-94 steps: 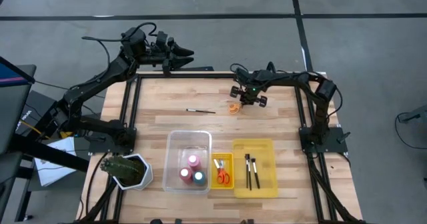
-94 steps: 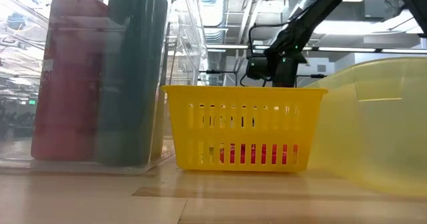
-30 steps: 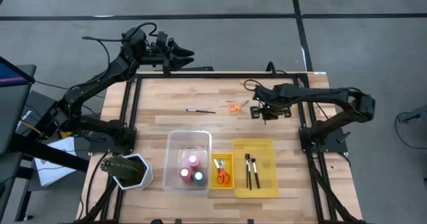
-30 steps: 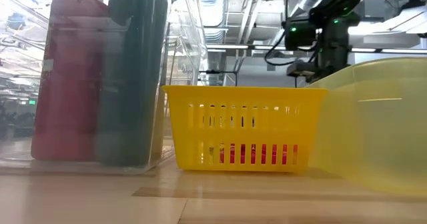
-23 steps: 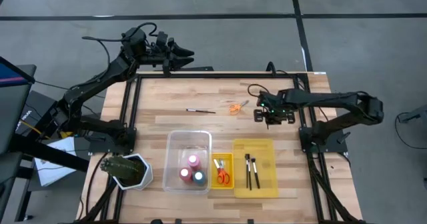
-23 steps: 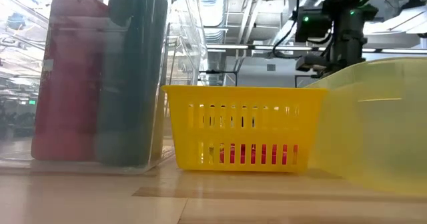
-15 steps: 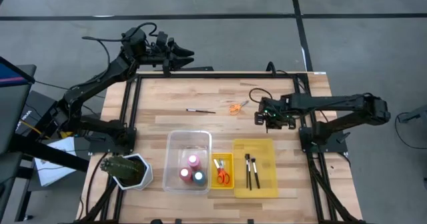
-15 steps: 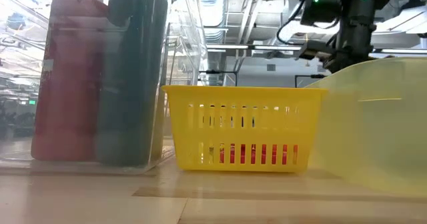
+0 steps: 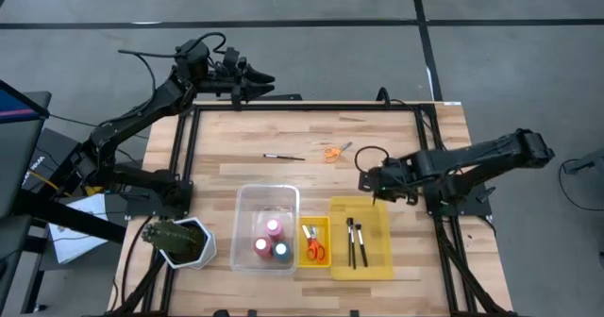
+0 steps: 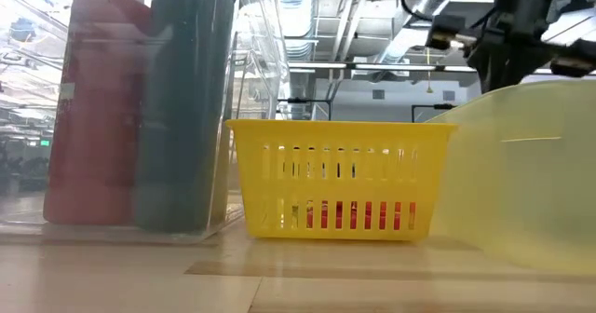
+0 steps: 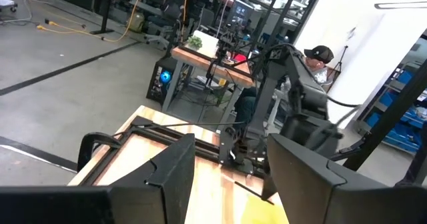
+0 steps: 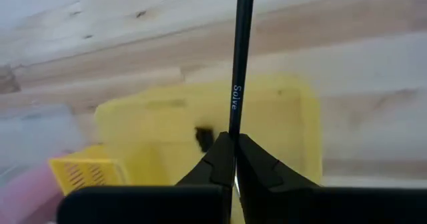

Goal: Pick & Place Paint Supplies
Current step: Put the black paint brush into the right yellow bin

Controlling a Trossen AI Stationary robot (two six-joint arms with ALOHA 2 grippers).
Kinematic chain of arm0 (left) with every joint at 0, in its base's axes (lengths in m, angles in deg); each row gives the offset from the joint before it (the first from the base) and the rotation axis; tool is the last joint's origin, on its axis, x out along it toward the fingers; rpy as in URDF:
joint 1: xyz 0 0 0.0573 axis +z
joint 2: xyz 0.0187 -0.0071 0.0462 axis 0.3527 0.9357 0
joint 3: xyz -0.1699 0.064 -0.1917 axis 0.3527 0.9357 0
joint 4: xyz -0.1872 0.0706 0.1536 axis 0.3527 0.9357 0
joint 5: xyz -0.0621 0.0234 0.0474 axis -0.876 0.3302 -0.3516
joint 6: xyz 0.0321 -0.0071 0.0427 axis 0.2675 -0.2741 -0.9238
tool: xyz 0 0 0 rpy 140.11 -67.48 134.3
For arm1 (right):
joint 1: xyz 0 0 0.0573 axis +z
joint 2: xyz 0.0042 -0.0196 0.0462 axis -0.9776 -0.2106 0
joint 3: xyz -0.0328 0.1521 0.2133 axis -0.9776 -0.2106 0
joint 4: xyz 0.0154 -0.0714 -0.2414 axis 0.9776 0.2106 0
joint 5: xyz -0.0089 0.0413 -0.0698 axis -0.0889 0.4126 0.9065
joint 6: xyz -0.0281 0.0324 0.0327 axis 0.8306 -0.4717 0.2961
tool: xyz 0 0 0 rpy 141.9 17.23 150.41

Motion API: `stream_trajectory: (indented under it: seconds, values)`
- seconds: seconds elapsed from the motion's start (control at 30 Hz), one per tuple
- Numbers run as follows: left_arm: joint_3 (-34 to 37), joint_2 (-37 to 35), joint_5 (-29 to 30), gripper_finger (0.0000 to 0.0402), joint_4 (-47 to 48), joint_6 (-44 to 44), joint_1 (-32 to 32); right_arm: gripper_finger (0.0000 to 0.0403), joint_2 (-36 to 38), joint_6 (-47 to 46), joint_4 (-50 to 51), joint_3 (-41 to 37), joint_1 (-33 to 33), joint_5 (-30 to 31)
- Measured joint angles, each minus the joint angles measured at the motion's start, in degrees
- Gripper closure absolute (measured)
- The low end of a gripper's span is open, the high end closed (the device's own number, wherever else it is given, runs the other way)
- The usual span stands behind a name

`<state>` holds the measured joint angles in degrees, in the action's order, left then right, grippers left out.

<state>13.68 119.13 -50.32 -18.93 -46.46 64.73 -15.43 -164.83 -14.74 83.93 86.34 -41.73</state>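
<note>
Carrying a paintbrush [image 12: 240,64] pinched between closed fingers, your right gripper [image 9: 377,177] hovers at the yellow bin's [image 9: 380,260] upper edge, frame centre-right. Lower it alongside the brushes [image 9: 355,241] before releasing. Left gripper [image 9: 247,76] waits upper left, fingers apart, empty.

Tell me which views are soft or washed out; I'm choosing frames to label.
Low view: the clear bin sits too close and blurs, with bright background light. Right wrist view: the paintbrush in the right pincer is crisp, but the yellow tray and table are out of focus. High view: evenly lit, sharp.
</note>
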Motion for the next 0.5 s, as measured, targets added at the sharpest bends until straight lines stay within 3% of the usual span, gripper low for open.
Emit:
stream_trajectory:
  seconds: [0.5]
  values:
    - [0.0, 0.0, 0.0, 0.022, -0.02, -1.5, 0.02, 0.0403, -8.08, -9.73, 5.55, 15.23, 13.17, 1.92]
